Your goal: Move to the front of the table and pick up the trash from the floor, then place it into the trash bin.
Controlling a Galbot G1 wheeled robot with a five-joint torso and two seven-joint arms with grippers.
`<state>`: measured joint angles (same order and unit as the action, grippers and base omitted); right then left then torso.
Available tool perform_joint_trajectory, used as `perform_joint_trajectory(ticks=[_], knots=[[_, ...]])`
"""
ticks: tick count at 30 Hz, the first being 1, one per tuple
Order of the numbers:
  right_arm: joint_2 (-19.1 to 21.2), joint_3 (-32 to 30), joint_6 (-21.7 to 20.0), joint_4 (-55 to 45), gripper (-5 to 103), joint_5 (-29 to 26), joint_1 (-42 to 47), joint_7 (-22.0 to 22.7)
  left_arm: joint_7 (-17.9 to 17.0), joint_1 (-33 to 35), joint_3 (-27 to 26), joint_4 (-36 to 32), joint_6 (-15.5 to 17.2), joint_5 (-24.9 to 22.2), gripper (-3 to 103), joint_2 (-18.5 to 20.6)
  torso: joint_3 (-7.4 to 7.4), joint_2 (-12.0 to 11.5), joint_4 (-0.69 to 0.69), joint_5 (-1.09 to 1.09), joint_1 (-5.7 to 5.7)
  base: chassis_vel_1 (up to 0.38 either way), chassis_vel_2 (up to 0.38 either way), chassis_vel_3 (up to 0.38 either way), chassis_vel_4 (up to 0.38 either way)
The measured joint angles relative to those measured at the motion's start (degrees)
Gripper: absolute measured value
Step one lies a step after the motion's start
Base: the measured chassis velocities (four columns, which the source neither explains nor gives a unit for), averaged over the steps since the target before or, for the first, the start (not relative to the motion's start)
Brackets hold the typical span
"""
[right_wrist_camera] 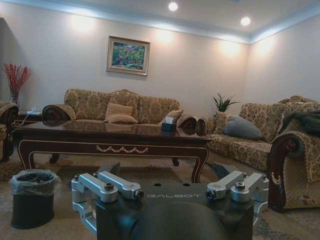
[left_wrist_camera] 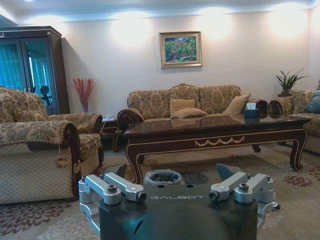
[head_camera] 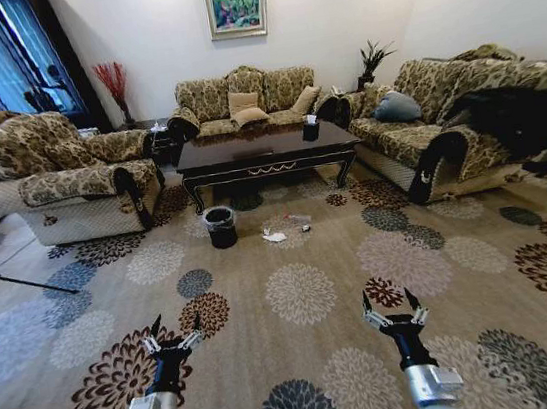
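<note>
The dark brown table with gold scrollwork stands far ahead, before the sofas. On the carpet in front of it lies the trash, a crumpled white paper with a smaller scrap to its right. The black trash bin with its grey liner stands by the table's left front leg. My left gripper and right gripper hover well above the carpet, both open and empty, well short of the trash. In the left wrist view, the left gripper faces the table and bin. In the right wrist view, the right gripper faces the table and bin.
An armchair stands on the left, a long sofa on the right and another sofa behind the table. A black tissue box sits on the table. A thin dark rod lies at the left. Flowered carpet stretches open between me and the trash.
</note>
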<state>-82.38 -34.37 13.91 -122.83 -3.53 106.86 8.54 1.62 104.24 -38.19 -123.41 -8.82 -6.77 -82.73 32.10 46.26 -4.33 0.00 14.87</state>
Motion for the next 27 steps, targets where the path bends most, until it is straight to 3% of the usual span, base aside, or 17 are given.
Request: perform_joint_trajectory(ticks=[10, 19, 27], knots=[[0.03, -1.32, 1.19, -1.57, 100, 2.01, 0.37, -2.30, 0.50, 0.11, -1.05, -0.79, 0.39, -0.41, 100, 0.67, -1.42, -2.47, 0.00, -0.01, -1.06, 0.000, 0.000, 0.000, 0.000], [4.74, -4.71, -0.55, -0.77, 100, -2.31, -0.82, 0.30, 0.78, -3.03, -6.69, 2.17, 2.00, -7.08, 100, 8.11, -2.84, -4.99, -0.01, 0.00, -2.13, 0.000, 0.000, 0.000, 0.000], [6.61, -5.72, -1.24, -0.44, 100, -2.92, -1.08, 0.63, 1.16, -2.54, -8.41, 2.06, 2.03, -9.58, 100, 10.48, -3.90, -6.76, 0.00, 0.00, -2.85, 0.000, 0.000, 0.000, 0.000]])
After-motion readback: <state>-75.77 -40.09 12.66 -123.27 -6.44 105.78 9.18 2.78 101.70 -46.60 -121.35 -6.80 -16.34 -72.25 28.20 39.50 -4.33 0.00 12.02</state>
